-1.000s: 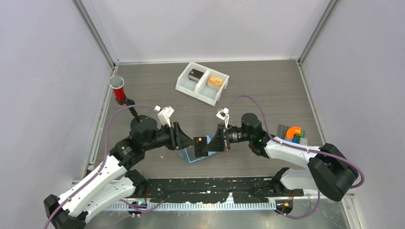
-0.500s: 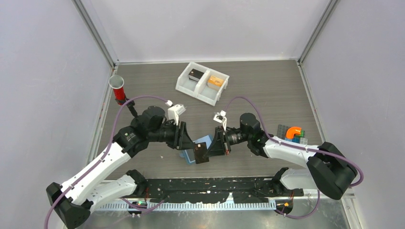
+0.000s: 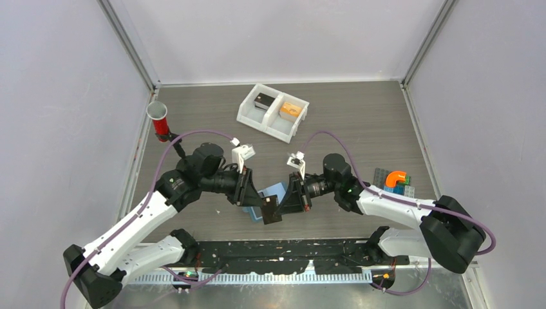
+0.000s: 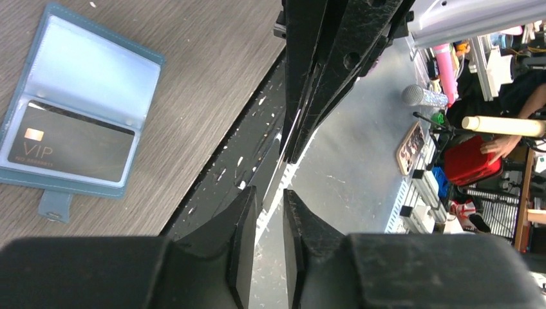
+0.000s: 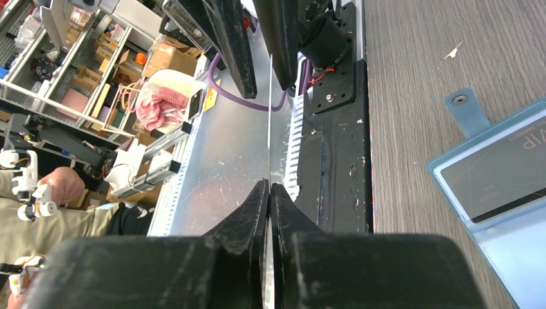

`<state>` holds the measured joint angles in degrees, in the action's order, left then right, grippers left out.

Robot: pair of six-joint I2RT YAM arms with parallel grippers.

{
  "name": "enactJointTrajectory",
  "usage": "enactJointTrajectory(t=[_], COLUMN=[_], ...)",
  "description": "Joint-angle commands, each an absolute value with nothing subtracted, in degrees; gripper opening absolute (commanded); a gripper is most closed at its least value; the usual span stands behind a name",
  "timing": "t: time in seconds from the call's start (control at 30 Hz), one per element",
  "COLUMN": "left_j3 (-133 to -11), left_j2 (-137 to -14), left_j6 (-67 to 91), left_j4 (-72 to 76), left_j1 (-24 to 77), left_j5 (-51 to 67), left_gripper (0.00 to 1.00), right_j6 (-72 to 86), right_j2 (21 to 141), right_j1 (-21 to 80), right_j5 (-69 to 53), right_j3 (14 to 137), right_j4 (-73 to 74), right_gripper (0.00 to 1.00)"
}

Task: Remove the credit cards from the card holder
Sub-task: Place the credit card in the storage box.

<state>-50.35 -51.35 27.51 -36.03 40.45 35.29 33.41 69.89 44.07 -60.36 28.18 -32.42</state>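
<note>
The light-blue card holder (image 4: 96, 71) lies open on the table, its upper sleeve empty and a dark VIP credit card (image 4: 71, 149) in its lower sleeve. It also shows in the top view (image 3: 275, 190) and the right wrist view (image 5: 515, 225). My right gripper (image 5: 269, 187) is shut on a second dark credit card (image 3: 271, 210), held on edge above the holder's near side. My left gripper (image 4: 270, 196) faces it from the left. Its jaws stand a narrow gap apart at the card's free end (image 4: 288, 145), without pinching it.
A white two-compartment tray (image 3: 257, 120) with small items stands at the back. A red cup (image 3: 158, 121) is at the far left, coloured blocks (image 3: 396, 180) are at the right. A black taped strip (image 3: 283, 248) runs along the near edge.
The right gripper has moved the held card slightly toward the near edge. The left arm has turned its gripper, and its jaws have narrowed.
</note>
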Motion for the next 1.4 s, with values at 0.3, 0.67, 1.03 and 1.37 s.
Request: enactJointTrajectory(t=[0.3, 0.67, 1.03, 1.37], left_j3=[-51.68, -56.97, -67.11, -79.21], left_j2=[-52.48, -55.96, -71.96, -91.64], left_j6=[27.95, 28.92, 29.71, 33.69], left_j4=[-33.02, -33.73, -22.11, -11.24], left_j1=[40.56, 40.54, 38.56, 28.21], left_j5=[38.14, 25.30, 8.71, 8.85], left_gripper=[0.05, 0.00, 0.00, 0.00], right_j6=[29.42, 26.52, 18.97, 23.83], right_j2=[67.12, 59.68, 41.42, 32.36], right_j1=[46.00, 45.97, 45.97, 45.97], right_j5=[-59.68, -45.44, -17.22, -3.74], right_j3=[30.80, 33.32, 41.57, 38.46], right_j4=[-29.41, -15.80, 9.00, 9.85], right_gripper=[0.10, 0.65, 0.95, 0.95])
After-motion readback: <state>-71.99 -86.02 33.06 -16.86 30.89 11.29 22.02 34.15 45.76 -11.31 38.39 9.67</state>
